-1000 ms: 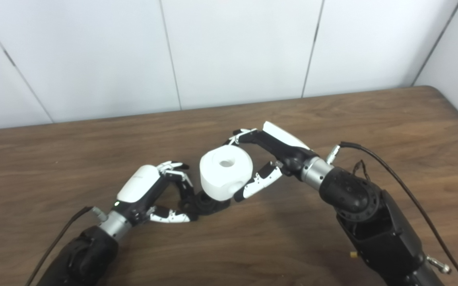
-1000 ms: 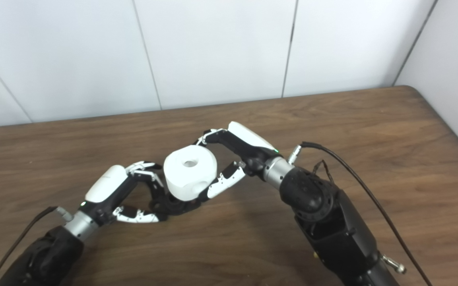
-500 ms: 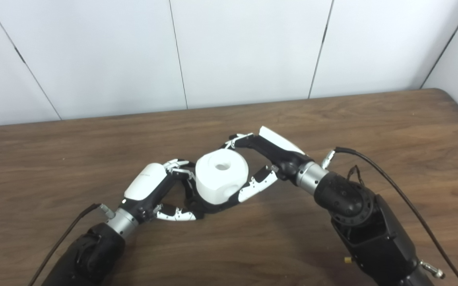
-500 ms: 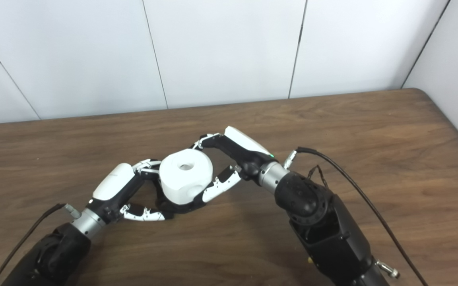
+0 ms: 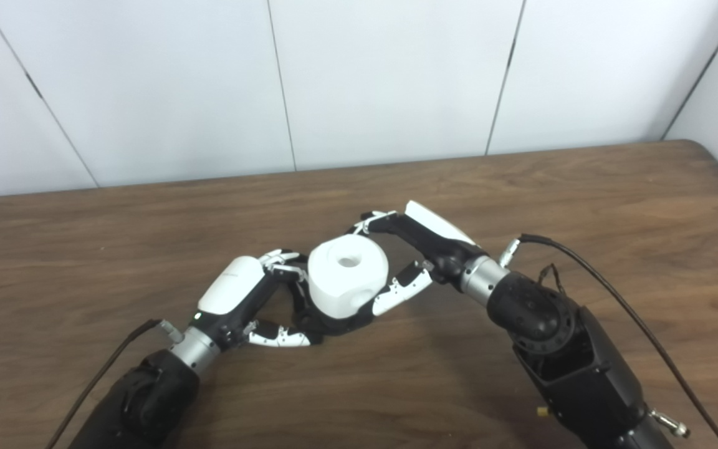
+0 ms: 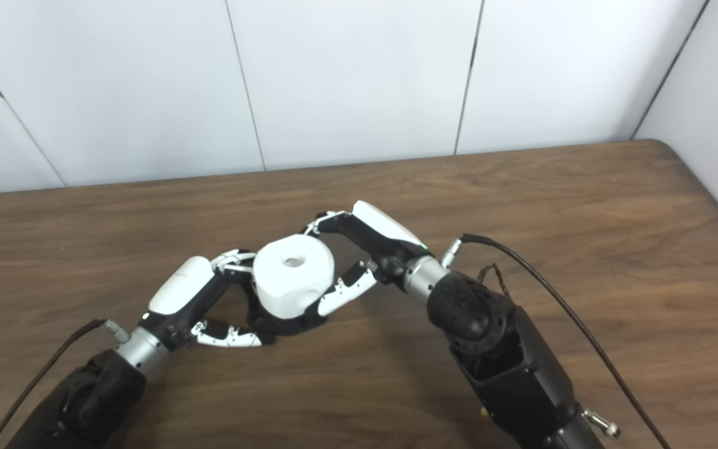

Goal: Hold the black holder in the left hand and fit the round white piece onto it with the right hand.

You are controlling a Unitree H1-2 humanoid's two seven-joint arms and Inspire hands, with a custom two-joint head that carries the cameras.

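right hand (image 5: 412, 252) grips the round white piece (image 5: 348, 275) between fingers and thumb, just left of its palm, resting atop the black holder (image 5: 328, 323) clasped in the left hand (image 5: 253, 305).

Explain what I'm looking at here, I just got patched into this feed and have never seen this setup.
Both pictures come from two cameras side by side on a humanoid robot's head, looking down at a brown wooden table. The two black arms entering from the bottom are the robot's own.

The left hand is closed around a black holder, low near the table. The right hand grips a round white piece with a hole in its top, fingers behind and thumb in front.

The white piece sits directly over the holder and hides most of it, so I cannot tell whether it is fully seated. Nothing else lies on the table.
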